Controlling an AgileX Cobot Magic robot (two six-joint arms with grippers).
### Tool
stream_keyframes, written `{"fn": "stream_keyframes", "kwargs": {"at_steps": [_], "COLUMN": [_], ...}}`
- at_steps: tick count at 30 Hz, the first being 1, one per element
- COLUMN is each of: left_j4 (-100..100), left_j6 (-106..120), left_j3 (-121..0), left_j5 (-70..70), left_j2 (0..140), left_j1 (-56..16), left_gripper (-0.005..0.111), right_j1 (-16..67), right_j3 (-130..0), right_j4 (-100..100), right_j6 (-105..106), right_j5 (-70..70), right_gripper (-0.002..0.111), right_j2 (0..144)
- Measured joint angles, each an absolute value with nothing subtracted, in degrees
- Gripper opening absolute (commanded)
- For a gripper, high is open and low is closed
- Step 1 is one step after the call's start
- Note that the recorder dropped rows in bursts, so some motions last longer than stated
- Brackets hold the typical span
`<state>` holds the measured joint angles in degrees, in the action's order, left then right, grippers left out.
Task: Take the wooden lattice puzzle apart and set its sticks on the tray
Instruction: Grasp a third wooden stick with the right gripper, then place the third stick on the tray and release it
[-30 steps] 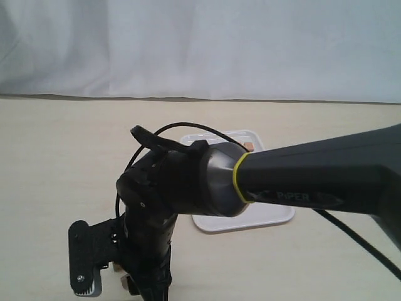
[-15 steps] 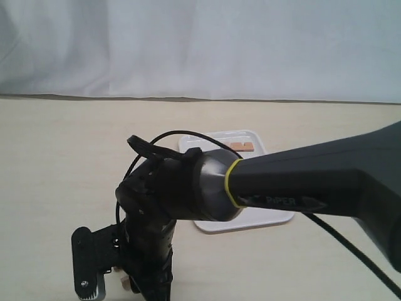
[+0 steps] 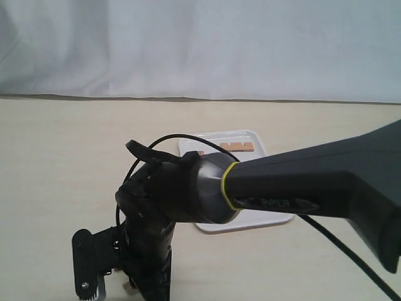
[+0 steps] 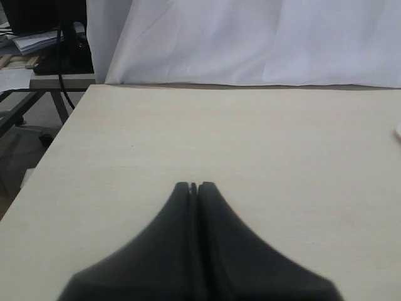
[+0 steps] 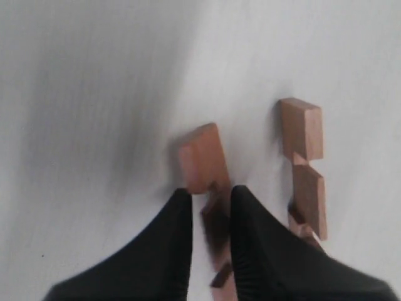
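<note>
Sinking right arm bares a stick, hides most of tray.

The tray is white, the stick light reddish-brown, the arm black with a yellow ring, the table pale beige and faintly grained, the backdrop white.

This looks like a robotics lab bench rather than anyone's home. A white cloth hangs as a plain backdrop behind a bare pale table, and a black arm marked PIPER reaches over it. Off the table's edge stands a desk with stacked papers, dark equipment and a trailing cable.
</note>
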<state>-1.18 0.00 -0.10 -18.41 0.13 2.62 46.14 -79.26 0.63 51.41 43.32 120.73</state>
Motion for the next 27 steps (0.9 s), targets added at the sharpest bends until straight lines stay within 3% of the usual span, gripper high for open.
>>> {"fn": "stream_keyframes", "kwargs": {"at_steps": [2, 18, 27], "left_j4": [-1.2, -1.2, -1.2], "left_j6": [0.0, 0.0, 0.0], "left_j3": [-0.1, -0.1, -0.1], "left_j5": [-18.4, -18.4, -18.4], "left_j2": [0.1, 0.1, 0.1], "left_j1": [2.6, 2.6, 2.6], "left_gripper": [0.000, 0.000, 0.000], "right_j1": [46.1, 45.5, 31.2], "right_j3": [-79.3, -79.3, -79.2], "right_j4": [0.7, 0.7, 1.6], "right_j6": [51.4, 50.1, 39.2], "right_j5": [43.3, 45.5, 39.9], "right_gripper": [0.004, 0.004, 0.004], "right_j2": [121.1, 109.5, 104.7]}}
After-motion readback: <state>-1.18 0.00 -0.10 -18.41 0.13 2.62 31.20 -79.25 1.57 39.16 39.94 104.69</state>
